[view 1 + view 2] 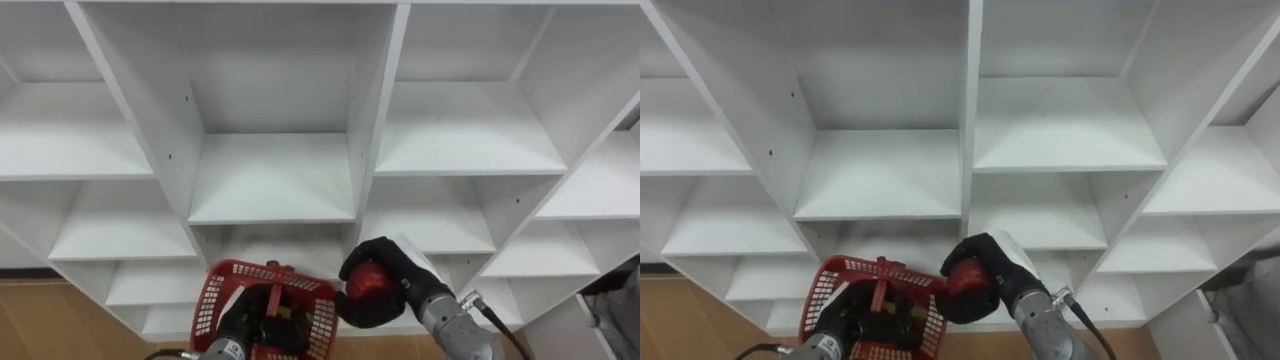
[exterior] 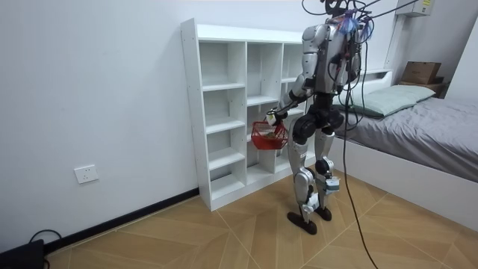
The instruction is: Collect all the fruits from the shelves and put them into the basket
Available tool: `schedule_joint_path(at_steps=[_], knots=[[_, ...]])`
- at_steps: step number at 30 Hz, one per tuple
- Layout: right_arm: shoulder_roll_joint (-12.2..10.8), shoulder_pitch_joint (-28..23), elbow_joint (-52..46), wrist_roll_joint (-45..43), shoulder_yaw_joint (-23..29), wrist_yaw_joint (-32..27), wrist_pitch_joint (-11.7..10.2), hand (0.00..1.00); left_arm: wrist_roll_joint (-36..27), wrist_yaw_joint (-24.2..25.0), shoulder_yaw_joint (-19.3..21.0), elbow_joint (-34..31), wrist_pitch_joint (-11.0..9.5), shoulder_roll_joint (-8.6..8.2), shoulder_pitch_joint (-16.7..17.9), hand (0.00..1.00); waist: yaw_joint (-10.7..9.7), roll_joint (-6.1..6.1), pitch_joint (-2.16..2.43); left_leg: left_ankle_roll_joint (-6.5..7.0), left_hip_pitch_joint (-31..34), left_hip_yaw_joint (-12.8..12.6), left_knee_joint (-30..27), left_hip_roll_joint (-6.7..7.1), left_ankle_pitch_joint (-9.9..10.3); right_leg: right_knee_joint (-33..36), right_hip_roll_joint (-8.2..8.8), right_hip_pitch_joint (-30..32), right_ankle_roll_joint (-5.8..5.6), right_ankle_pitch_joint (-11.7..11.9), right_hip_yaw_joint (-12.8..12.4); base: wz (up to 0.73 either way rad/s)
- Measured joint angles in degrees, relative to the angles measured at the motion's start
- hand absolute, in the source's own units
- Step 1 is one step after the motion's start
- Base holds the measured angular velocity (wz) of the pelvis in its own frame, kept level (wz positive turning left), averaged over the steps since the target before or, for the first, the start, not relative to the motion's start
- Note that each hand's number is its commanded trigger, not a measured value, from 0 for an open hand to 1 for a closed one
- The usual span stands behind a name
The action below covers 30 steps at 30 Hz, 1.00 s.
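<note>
Looking down at the white closet (image 1: 275, 180), you've got smooth flat boards making square open compartments, with tiny peg holes in the uprights. Your right robot hand (image 1: 398, 262), in a black glove, has its fingers curled round a round, glossy red fruit (image 1: 368, 281) that looks like an apple, so it's clamped right on it. The fruit sits near you, low in the scene, just right of the red basket (image 1: 212, 295) and about level with its rim, in front of the lower shelves. The basket is plastic, with mesh walls and a rounded rim. Your left robot hand (image 1: 243, 322), also black, is wrapped round its red handle (image 1: 276, 300). You can't really tell what's inside the basket, it's too dark. In the room view you're standing upright on the herringbone wood floor (image 2: 224, 232) facing the closet, with the basket out in front and a grey bed (image 2: 426, 134) at the room view's right.
</note>
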<state>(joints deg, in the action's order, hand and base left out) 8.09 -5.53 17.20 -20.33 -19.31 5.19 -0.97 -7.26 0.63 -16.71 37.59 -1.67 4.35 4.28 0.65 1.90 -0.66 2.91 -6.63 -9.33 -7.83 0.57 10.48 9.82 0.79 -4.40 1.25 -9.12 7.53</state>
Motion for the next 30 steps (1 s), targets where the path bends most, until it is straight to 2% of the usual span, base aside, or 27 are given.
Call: schedule_joint_path(at_steps=[13, 17, 22, 25, 30], knots=[[0.1, 0.0, 0.0, -0.5, 0.0, -0.1, 0.5, 1.00, 0.0, 1.3, -1.5, -1.1, 0.0, -0.54, 0.0, 1.00, 1.8, -0.03, -0.06, 0.00, -0.1, 0.6, 0.0, 0.05, 0.0, -0.2, 0.02, -0.4, 0.00, 0.0, 0.4, 0.01], [0.1, 0.0, 0.1, -1.6, -0.1, -0.1, 0.7, 1.00, 0.1, 1.8, -1.5, -1.0, 0.0, -0.59, 0.0, 1.00, 2.6, -0.33, -0.27, 0.00, 0.0, 0.6, 0.0, 0.06, 0.0, -0.3, 0.01, -0.4, -0.01, 0.0, 0.4, 0.00], [0.2, 0.6, 0.8, -5.5, -2.4, -0.1, 2.3, 1.00, 0.1, 2.6, -1.6, -1.1, 0.9, -0.40, 0.0, 1.00, 3.8, -0.29, -0.28, 0.01, 0.2, 1.0, 0.1, 0.10, 0.0, -0.3, -0.06, -0.3, -0.05, -0.1, 0.5, 0.04], [0.2, 0.9, 0.8, -7.5, -4.3, -0.1, 2.4, 1.00, 0.1, 2.9, -1.6, -1.1, 1.3, -0.42, 0.0, 1.00, 4.6, -0.04, -0.28, 0.01, 0.2, 1.1, 0.1, 0.11, 0.0, -0.3, -0.05, -0.3, -0.05, -0.1, 0.6, 0.01], [-0.1, 1.9, 0.8, -8.5, -5.4, 0.0, 2.4, 1.00, 0.2, 3.0, -1.5, -1.1, 1.4, -0.34, 0.0, 1.00, 4.7, 0.23, -0.17, 0.01, 0.3, 1.4, 0.1, 0.16, 0.0, -0.4, -0.01, -0.4, -0.07, -0.1, 0.8, 0.02]])
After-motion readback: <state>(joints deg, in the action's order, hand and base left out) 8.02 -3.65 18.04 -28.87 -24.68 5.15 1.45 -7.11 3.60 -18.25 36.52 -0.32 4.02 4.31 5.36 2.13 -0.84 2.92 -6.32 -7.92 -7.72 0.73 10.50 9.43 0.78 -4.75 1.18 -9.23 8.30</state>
